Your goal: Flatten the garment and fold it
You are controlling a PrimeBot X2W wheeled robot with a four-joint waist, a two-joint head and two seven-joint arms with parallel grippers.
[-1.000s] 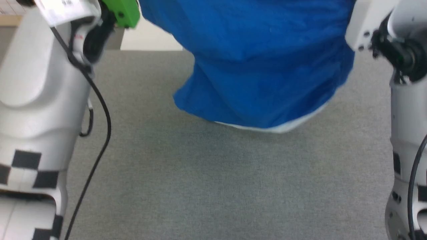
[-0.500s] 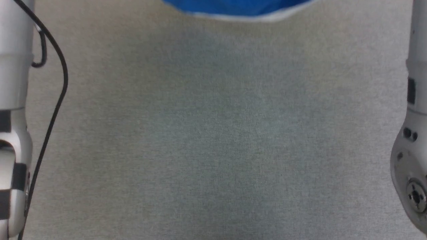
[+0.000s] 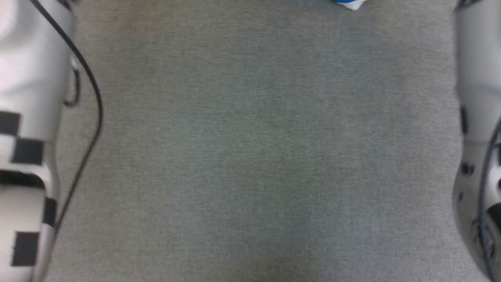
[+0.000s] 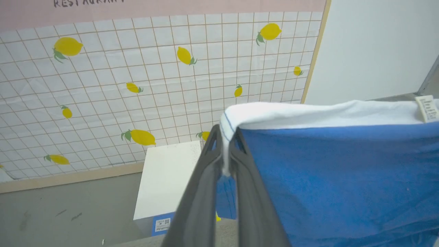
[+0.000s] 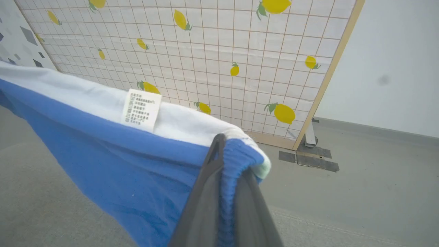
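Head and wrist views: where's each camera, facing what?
Head view: head-mounted, facing down at gray surface; left forearm and right forearm at the sides.
Left wrist view: along left gripper, shut on shorts, facing lemon wall.
Right wrist view: along right gripper, shut on shorts.
Shared: wrist views both show shorts, label, lemon wall.

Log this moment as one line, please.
left gripper: shut on garment | right gripper: shut on garment | garment: held up, spread between both

Even bright indoor light, head view motion-blurred, wrist views sharper, wide-angle bowing
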